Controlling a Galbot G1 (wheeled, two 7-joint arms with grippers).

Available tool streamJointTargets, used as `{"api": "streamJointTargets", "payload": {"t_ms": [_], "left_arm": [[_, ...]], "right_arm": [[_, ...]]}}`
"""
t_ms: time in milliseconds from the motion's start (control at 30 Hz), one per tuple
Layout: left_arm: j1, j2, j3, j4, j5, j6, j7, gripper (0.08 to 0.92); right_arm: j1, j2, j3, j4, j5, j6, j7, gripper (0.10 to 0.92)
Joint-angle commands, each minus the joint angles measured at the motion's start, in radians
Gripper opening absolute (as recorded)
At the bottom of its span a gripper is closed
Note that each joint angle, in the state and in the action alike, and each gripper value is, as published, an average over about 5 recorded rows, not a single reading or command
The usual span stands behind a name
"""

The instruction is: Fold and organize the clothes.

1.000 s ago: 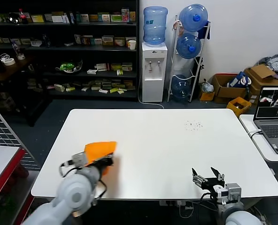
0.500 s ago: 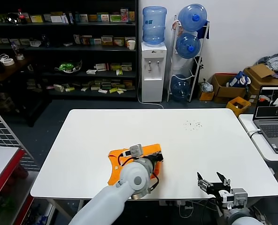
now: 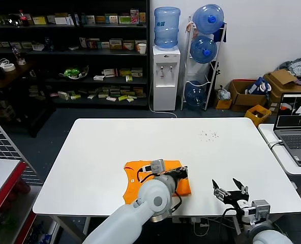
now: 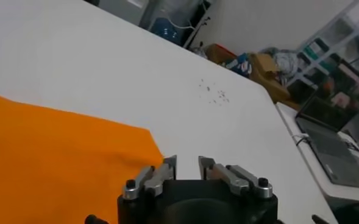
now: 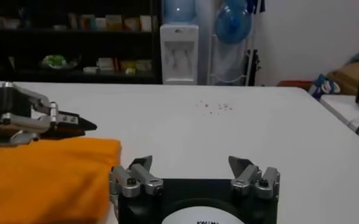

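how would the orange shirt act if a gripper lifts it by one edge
The shirt lies flat in soft folded layers on the table, so it would probably droop and unfold rather than hold shape. It looks thin, so likely light. Pushed sideways, it may bunch up more than slide, judging by its slightly rumpled edge in the right wrist view.

The left arm [image 3: 153, 198] hides part of the orange T-shirt [image 3: 135, 178].

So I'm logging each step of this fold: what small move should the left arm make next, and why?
Probably lift the left gripper up and away. Its fingers are parted with nothing between them, and the orange T-shirt lies folded flat on the white table. The right gripper waits open at the near edge.
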State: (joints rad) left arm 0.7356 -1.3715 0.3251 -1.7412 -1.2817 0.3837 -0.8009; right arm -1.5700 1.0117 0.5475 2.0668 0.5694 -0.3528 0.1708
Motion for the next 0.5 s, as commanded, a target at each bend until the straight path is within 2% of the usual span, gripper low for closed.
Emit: {"api": "streamJointTargets", "payload": {"t_ms": [33, 100, 200, 333, 500], "left_arm": [[0.403, 0.339, -0.312, -0.300, 0.404, -0.163, 0.412, 0.390], [0.553, 0.370, -0.444, -0.283, 0.611, -0.313, 0.570, 0.451], [0.750, 0.346, -0.613, -0.249, 0.818, -0.522, 0.744, 0.538], [0.898, 0.240, -0.724, -0.222, 0.951, -0.750, 0.851, 0.650], [0.939, 0.044, -0.779, -0.197, 1.024, -0.911, 0.933, 0.784]], "right_arm": [[0.010, 0.006, 0.090, -0.095, -0.052, 0.291, -0.247, 0.823], [0.003, 0.027, 0.123, -0.128, -0.070, 0.353, -0.282, 0.823], [-0.007, 0.067, 0.167, -0.166, -0.106, 0.428, -0.329, 0.823], [-0.017, 0.147, 0.208, -0.172, -0.141, 0.487, -0.362, 0.823], [-0.036, 0.280, 0.249, -0.132, -0.263, 0.551, -0.382, 0.823]]}}
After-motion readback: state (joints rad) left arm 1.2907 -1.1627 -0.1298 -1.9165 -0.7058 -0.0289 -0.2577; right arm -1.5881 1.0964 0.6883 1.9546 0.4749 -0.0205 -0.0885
